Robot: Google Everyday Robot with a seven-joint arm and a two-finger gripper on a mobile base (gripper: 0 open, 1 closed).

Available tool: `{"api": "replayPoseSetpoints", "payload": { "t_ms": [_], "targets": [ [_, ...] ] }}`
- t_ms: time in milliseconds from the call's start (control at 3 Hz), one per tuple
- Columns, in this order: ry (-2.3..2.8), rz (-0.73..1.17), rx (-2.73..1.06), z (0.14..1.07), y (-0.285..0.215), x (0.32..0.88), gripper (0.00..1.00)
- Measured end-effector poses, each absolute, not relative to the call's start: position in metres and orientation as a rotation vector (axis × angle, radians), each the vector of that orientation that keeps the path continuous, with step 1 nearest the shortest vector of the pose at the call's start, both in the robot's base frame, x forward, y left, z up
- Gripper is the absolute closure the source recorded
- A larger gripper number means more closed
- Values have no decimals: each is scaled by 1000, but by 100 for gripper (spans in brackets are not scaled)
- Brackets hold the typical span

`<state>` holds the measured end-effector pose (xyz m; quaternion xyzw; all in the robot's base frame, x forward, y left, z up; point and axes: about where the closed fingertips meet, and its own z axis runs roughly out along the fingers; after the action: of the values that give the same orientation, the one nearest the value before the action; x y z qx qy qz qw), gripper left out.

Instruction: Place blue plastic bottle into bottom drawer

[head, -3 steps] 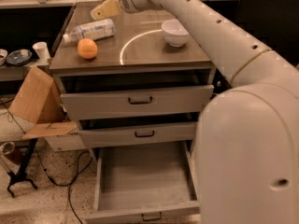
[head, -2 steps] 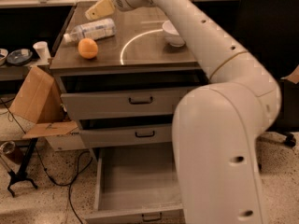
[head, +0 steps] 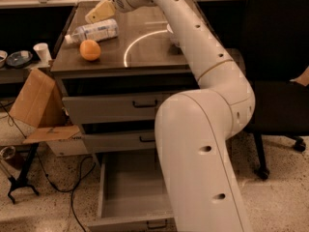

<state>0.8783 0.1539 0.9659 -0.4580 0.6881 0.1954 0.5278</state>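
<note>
The blue plastic bottle (head: 92, 32) lies on its side at the back left of the cabinet top (head: 145, 52), cap pointing left. My gripper (head: 100, 11) hovers just above and behind the bottle, at the end of the white arm (head: 193, 47) that reaches across the top from the right. It holds nothing that I can see. The bottom drawer (head: 126, 192) is pulled far out, its grey inside bare. My arm's lower part hides the drawer's right side.
An orange (head: 90, 50) sits just in front of the bottle. The top drawer (head: 116, 108) and middle drawer (head: 120, 140) stand slightly out. A cardboard box (head: 35, 100) leans at the left, cables run on the floor, and a black chair (head: 280, 57) stands at the right.
My gripper has moved left and slightly down toward the bottle. The arm has swung across the view and now covers the white bowl. Bottle and orange have not moved.
</note>
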Motion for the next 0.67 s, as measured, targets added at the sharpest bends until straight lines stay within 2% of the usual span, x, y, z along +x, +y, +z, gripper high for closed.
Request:
{"api": "replayPoseSetpoints", "payload": {
  "t_ms": [667],
  "targets": [
    [1634, 469, -1053, 958, 157, 889, 0]
  ]
}}
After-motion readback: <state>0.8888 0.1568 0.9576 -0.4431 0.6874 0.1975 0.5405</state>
